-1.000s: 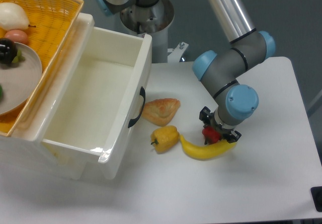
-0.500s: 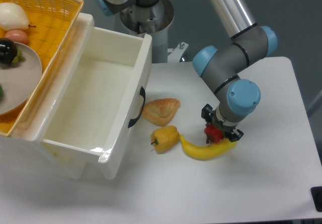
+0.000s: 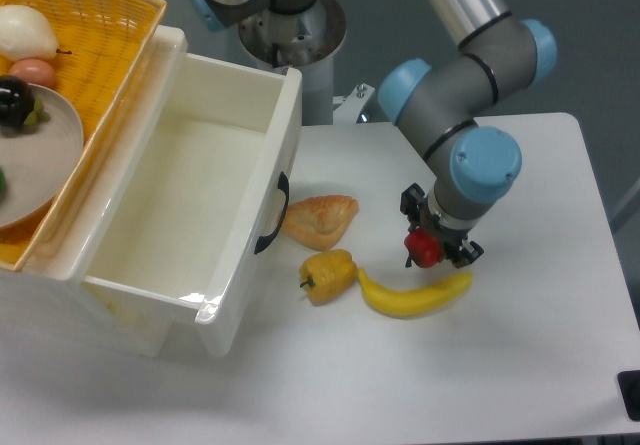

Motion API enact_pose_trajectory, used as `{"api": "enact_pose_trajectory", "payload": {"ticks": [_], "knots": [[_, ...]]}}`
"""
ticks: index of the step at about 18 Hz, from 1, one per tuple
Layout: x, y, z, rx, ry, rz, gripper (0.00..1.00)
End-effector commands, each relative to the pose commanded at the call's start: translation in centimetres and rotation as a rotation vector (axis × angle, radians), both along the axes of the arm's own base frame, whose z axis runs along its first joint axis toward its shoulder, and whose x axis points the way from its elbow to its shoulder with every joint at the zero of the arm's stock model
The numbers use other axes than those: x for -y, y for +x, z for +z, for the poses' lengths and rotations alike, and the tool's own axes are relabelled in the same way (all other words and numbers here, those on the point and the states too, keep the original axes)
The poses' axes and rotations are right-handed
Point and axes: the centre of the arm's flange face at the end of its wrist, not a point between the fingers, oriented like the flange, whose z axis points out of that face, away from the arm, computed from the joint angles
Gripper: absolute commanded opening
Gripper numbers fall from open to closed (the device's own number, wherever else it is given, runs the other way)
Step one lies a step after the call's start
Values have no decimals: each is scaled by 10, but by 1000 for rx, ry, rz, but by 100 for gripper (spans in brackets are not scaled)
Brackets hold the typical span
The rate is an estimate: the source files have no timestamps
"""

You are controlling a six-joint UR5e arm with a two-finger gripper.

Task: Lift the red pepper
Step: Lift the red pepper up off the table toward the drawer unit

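The red pepper (image 3: 424,249) is small and glossy. It sits between the two fingers of my gripper (image 3: 430,250), which is shut on it. The pepper hangs a little above the table, just over the right half of the yellow banana (image 3: 412,296). The arm's blue-capped wrist (image 3: 476,170) stands right above the gripper and hides its upper part. The yellow pepper (image 3: 328,275) lies on the table to the left of the banana.
A croissant-like pastry (image 3: 320,219) lies left of the gripper. A white open bin (image 3: 270,180) stands at the left, with a yellow wicker basket (image 3: 110,55) holding a plate and produce to the left of it. The table's right edge (image 3: 600,215) is near.
The gripper has risen with the red pepper in it. The pepper was resting against the banana and now hangs clear of it. The banana has stayed on the table.
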Motion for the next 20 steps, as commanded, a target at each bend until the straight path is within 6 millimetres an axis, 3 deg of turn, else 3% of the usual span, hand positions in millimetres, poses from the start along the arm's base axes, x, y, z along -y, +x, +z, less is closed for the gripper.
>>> {"api": "enact_pose_trajectory", "payload": {"ticks": [5,10,20], "knots": [[-5,34,49,4,6,-104,52],[-15,65,72,13,22,-185,52],[-14,85,79,46,8,-227,52]]}}
